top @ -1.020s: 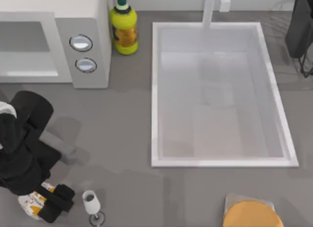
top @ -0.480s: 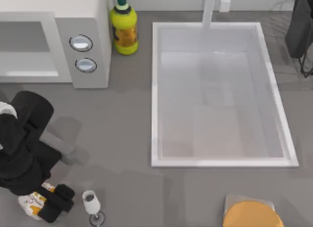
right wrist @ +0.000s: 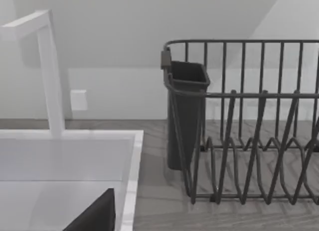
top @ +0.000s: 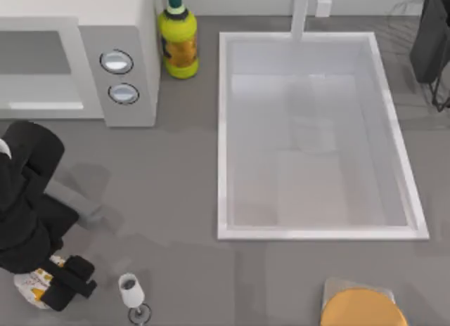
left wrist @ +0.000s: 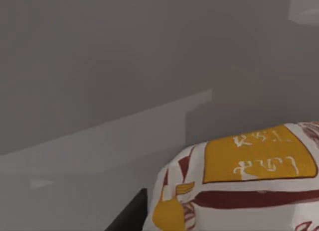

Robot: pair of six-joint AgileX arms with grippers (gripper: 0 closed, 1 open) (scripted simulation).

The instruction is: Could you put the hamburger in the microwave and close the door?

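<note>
Evidently my left gripper (top: 48,284) had its fingers closed onto the hamburger (top: 31,287), which sat pinched between them near the front-left corner of the table; from the top view the white wrapper with its orange patch peeked out on the left of the black fingers. In the left wrist view the hamburger (left wrist: 239,186) lay close up under the camera, its yellow label and red stripes plain, with grey counter beyond it. Compared with half a second before, the whole left arm and the burger with it had shifted toward the table's left edge and slightly backward, so I judged the grasp secure and the carry just begun. A wine glass (top: 131,291) stood just beside the gripper on its right, apart from it, and I would mind it on the swing.

Further out, the microwave (top: 126,59) sat at the back left, its cavity facing the front. I could not make out the door, so I could not tell how it stood. A yellow bottle (top: 178,41) stood beside the knob panel, and the sink (top: 223,129) filled the middle. My right arm stayed parked toward the front right, facing the dish rack (right wrist: 239,121).
</note>
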